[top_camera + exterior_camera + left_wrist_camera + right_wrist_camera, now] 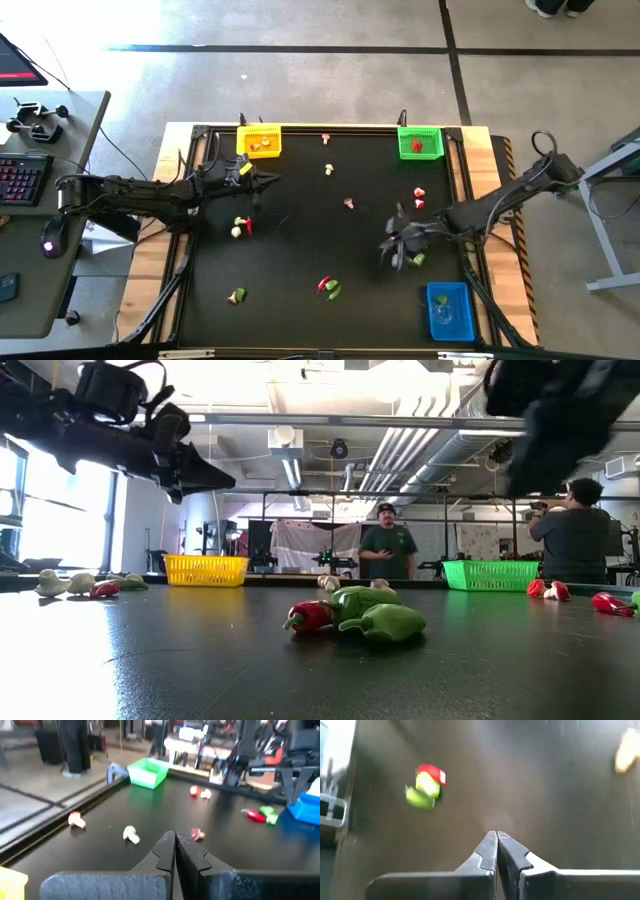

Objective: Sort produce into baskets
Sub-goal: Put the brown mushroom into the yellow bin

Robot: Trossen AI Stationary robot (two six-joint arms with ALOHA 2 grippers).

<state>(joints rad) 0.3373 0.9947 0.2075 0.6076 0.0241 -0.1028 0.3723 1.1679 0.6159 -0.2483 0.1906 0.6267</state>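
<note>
The right tool (393, 250) hangs above the black desk (300, 260) with its two fingers pressed together and nothing between them; in its own wrist view the tips (495, 840) meet over bare desk, with a red-and-green pair of produce (426, 787) lying farther off. The left tool (262, 181) is likewise pinched tight and empty, hovering just beside the yellow basket (259, 141); its wrist view shows the fingertips (174, 842) closed above the dark surface.

Taking the yellow basket as the landmark: it sits at the desk's far edge on the left arm's side and holds some orange pieces. The green basket (420, 142) stands along the same far edge, well apart from it toward the right arm's side, with something red inside. The blue basket (449, 309) is diagonally across the desk from the yellow one, at the near corner on the right arm's side.

Loose produce is scattered over the desk. A white bulb (328, 170) lies between the yellow and green baskets, nearer the yellow one. A cream bulb and red piece (241, 226) lie near the yellow basket, toward the desk's near side. A red chilli touching green chunks (329, 288) lies far from it, near the desk's near edge; the low view shows this cluster (355, 616) up close. Two people stand in the room beyond the desk.
</note>
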